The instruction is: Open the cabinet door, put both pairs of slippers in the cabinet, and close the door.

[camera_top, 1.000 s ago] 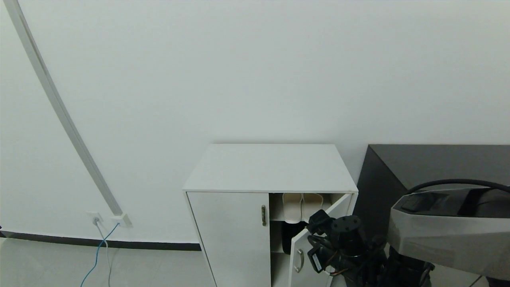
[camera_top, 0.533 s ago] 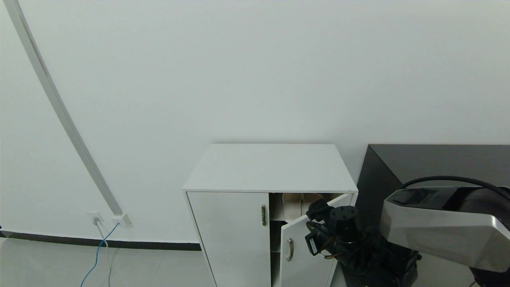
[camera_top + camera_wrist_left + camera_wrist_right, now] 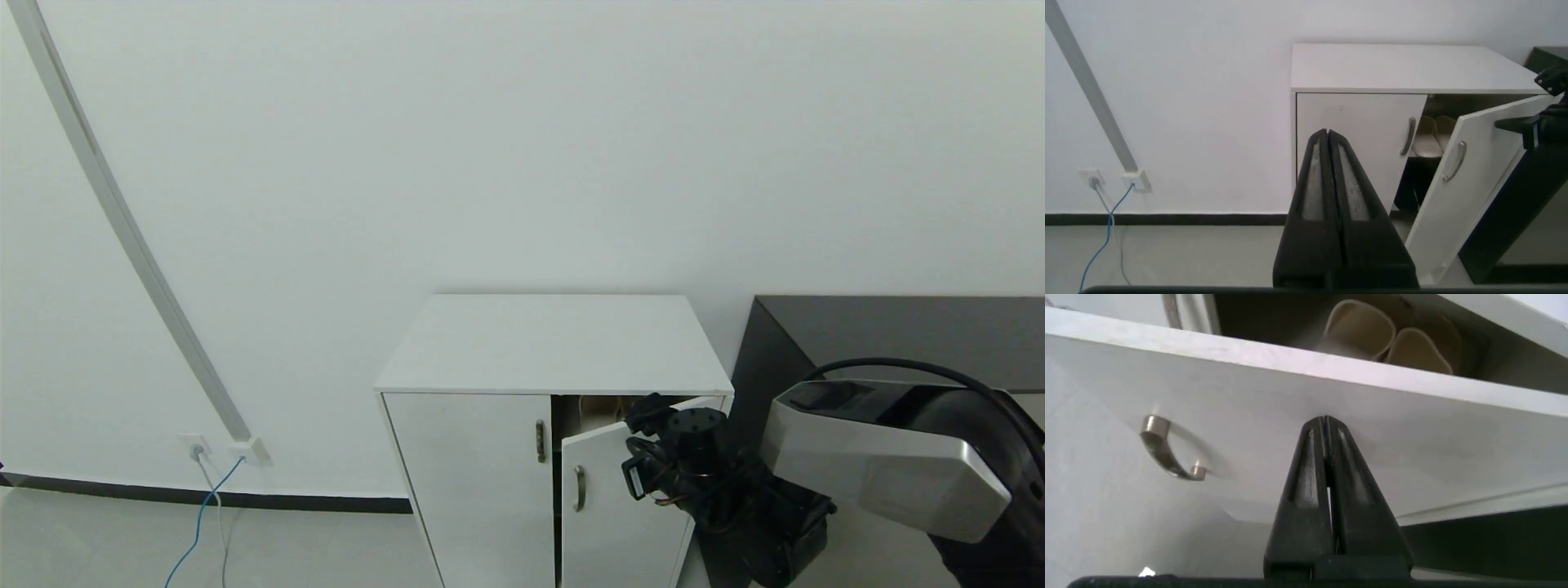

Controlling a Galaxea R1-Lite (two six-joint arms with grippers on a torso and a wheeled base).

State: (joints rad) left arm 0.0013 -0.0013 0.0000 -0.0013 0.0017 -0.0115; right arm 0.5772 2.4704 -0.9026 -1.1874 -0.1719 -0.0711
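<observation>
I count one white cabinet with two doors. The left door is flush shut; the right door is ajar, swung partway out from its hinge side. There are two metal handles, one per door: left handle, right handle.

One pair of beige slippers, two slippers side by side, sits on the upper shelf inside, seen through the gap. There's a dark shape under that shelf; I can't tell what it is.

My right gripper has its two fingers closed together with nothing between them. The tips are right at the outer face of the right door, up near its top edge and apart from the handle.

My left gripper also has its fingers pressed together and is empty. It's held well out in front of the cabinet, aimed at the left door.

Off-task:
- one dark counter just beside the cabinet's right side
- two wall sockets with two cables, one blue and one white
- one slanted cable duct on the wall
</observation>
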